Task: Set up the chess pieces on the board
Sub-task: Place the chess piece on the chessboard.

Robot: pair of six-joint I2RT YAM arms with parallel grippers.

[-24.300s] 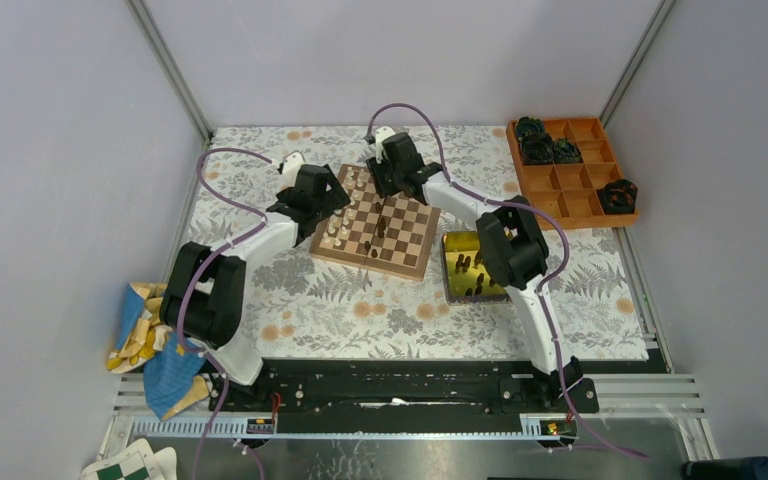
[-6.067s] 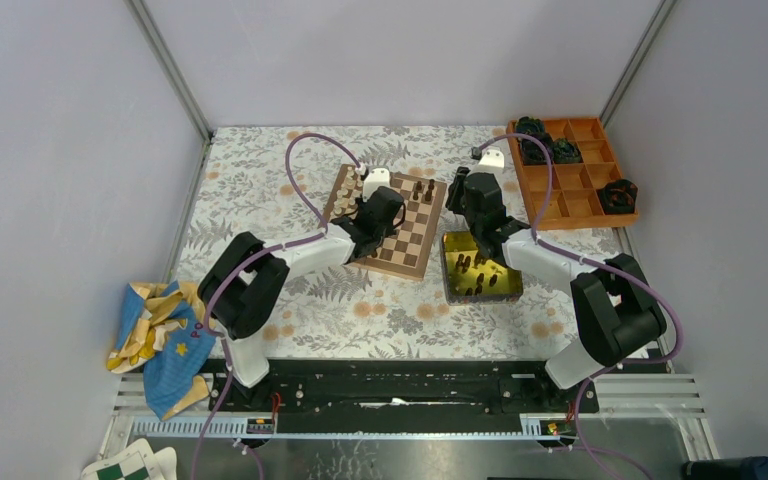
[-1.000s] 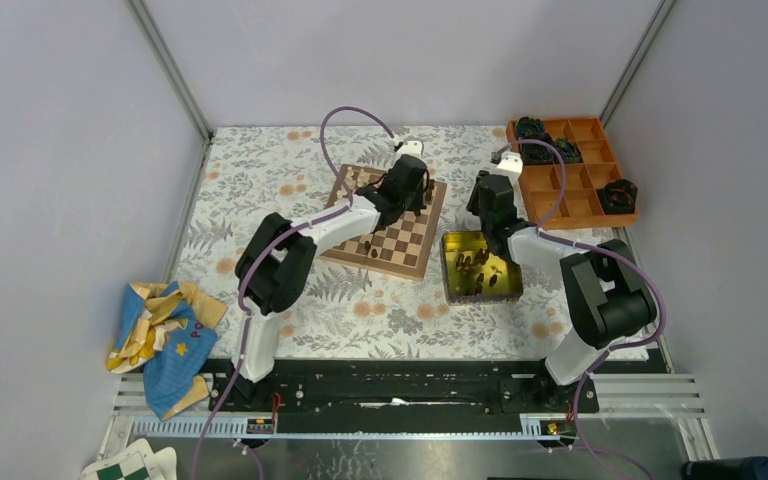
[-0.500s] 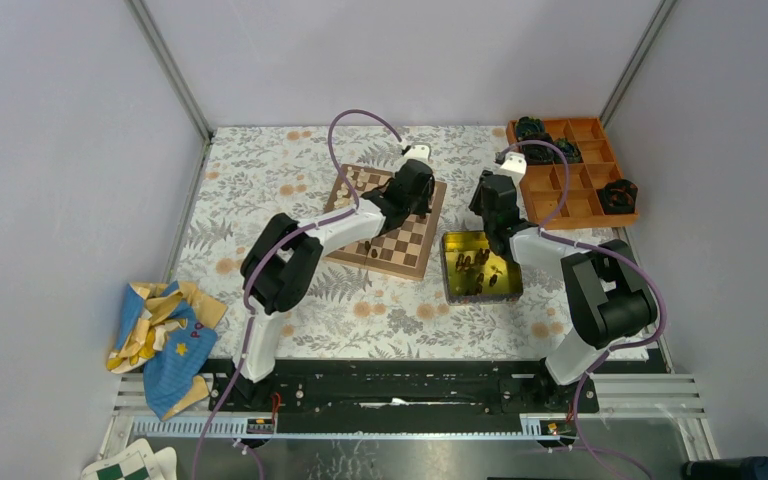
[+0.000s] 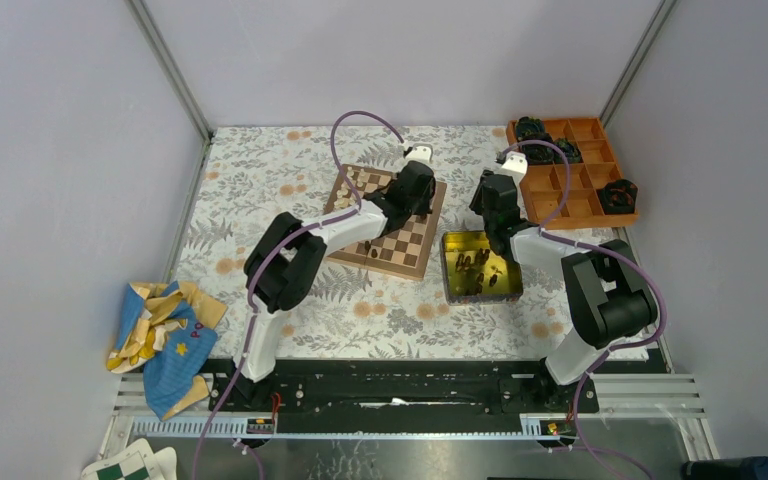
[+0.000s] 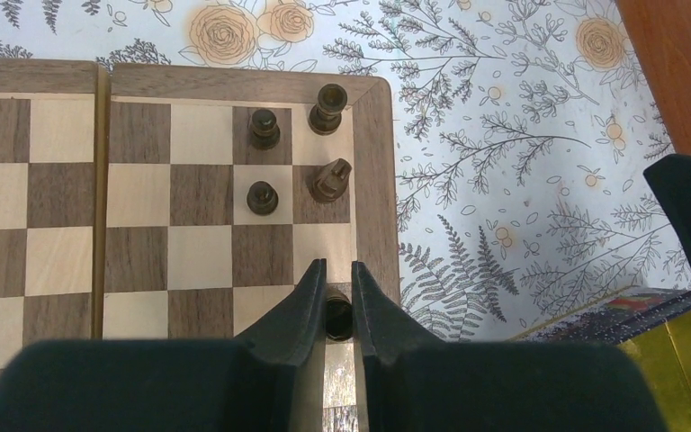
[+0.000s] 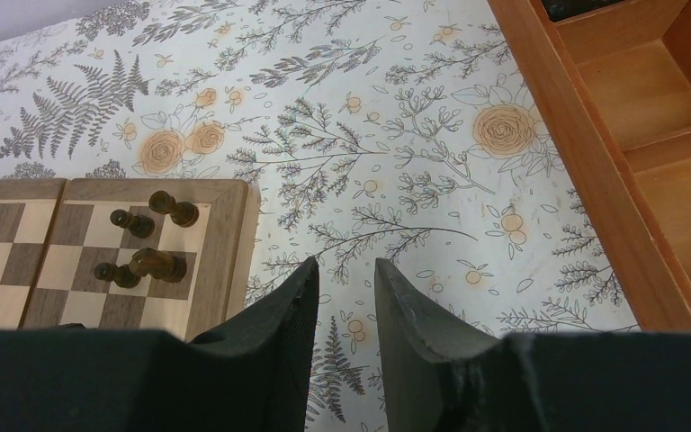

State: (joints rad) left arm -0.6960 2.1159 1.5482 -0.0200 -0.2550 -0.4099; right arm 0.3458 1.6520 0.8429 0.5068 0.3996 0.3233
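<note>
The board (image 5: pixel 401 251) lies mid-table. My left gripper (image 5: pixel 415 198) hangs over its far right corner, shut on a dark chess piece (image 6: pixel 338 315) just above the right-hand column of squares (image 6: pixel 198 252). Several dark pieces (image 6: pixel 331 180) stand in the corner ahead of the fingers, one of them in the corner square (image 6: pixel 328 108). Pale pieces (image 5: pixel 353 183) stand along the board's far left side. My right gripper (image 7: pixel 345 270) is open with nothing in it, above the floral cloth to the right of the board (image 7: pixel 225 243). More dark pieces lie in the yellow tin (image 5: pixel 480 266).
An orange compartment tray (image 5: pixel 572 170) with black gear-like lumps stands at the far right, close to the right gripper (image 5: pixel 490 205). The yellow tin sits just off the board's right side. A blue and yellow cloth (image 5: pixel 160 335) lies at the near left.
The left gripper has edged a little to the right over the board's far corner with the dark piece still in it. The right arm has barely moved.
</note>
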